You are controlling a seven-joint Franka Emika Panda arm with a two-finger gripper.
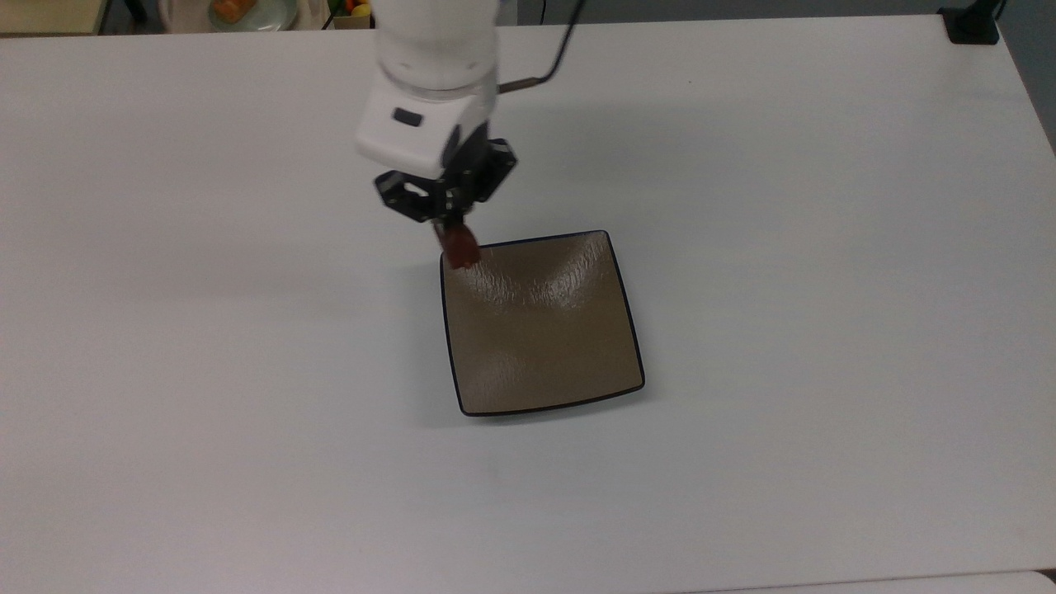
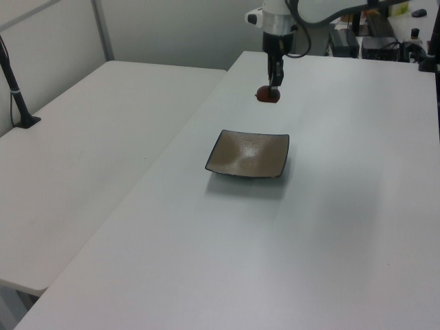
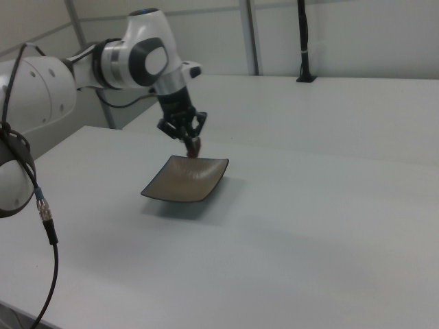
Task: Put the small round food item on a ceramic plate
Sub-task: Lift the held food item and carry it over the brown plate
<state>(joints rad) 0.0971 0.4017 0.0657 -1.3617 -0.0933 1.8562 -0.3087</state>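
My gripper [image 1: 450, 224] [image 2: 273, 86] [image 3: 190, 141] is shut on the small round food item [image 1: 458, 245] [image 2: 267, 94] [image 3: 195, 148], a dark reddish-brown glossy lump hanging from the fingertips. It hangs in the air over the upper left corner of the ceramic plate [image 1: 542, 326] in the top view. The plate [image 2: 249, 154] [image 3: 186, 179] is square, glossy tan-brown with a thin dark rim, and holds nothing. In the left view the item hangs well above the plate's far edge.
The plate rests on a wide white table [image 1: 825, 247]. A second white table [image 2: 82, 137] stands at the left view's left, with a black post [image 2: 15, 89] clamped to it. A dish with food [image 1: 247, 10] lies beyond the table's far edge.
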